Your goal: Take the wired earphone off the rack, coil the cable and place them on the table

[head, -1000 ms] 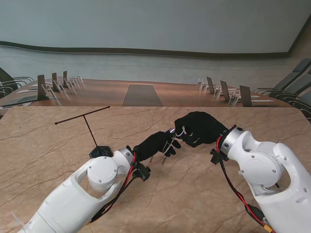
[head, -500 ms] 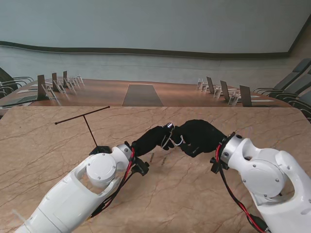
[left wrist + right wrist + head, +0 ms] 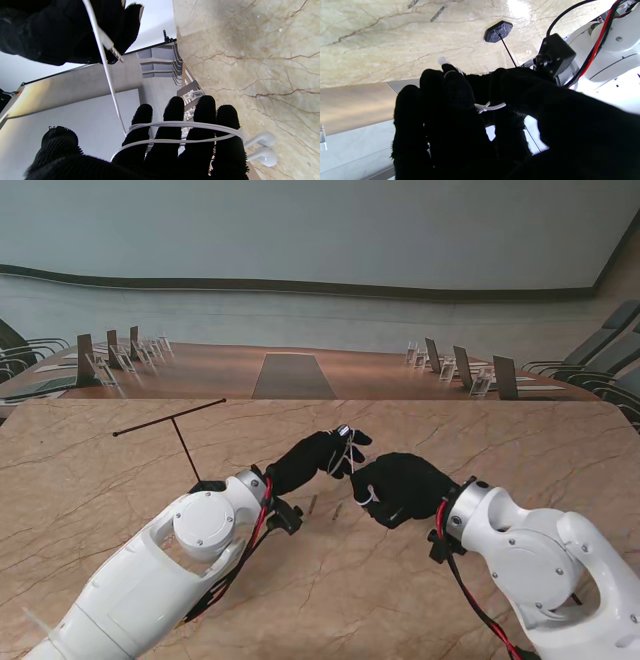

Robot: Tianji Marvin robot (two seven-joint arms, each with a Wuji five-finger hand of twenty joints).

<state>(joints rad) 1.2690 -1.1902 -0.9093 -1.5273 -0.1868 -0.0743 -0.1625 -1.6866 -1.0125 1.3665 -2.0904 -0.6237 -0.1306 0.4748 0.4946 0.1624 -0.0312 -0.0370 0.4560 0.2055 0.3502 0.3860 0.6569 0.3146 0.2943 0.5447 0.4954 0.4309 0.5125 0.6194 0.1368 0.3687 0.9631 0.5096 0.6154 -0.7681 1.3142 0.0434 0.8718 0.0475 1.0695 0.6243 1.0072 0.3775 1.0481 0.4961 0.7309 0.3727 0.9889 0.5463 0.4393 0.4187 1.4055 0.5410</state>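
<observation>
Winding around your left hand (image 3: 175,140), cable (image 3: 180,125) loops its four fingers, earbuds (image 3: 262,147) dangling beside; the left wrist view shows this best. Right hand (image 3: 400,488) pinches the plug (image 3: 112,50) end above the bench (image 3: 100,480). No readable writing.

Rows of chairs (image 3: 120,350) and desks beyond the marble table (image 3: 100,470).

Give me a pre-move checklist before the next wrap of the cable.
1. Earphone off the rack: ok.
2. Cable looped around the left hand fingers: ok, two turns show.
3. Earbuds hanging free beside the little finger: ok.
4. Right hand gripping the plug end: ok.
5. Cable between the hands free of knots: ok in the left wrist view.
6. Length left to wind: cannot tell.
</observation>
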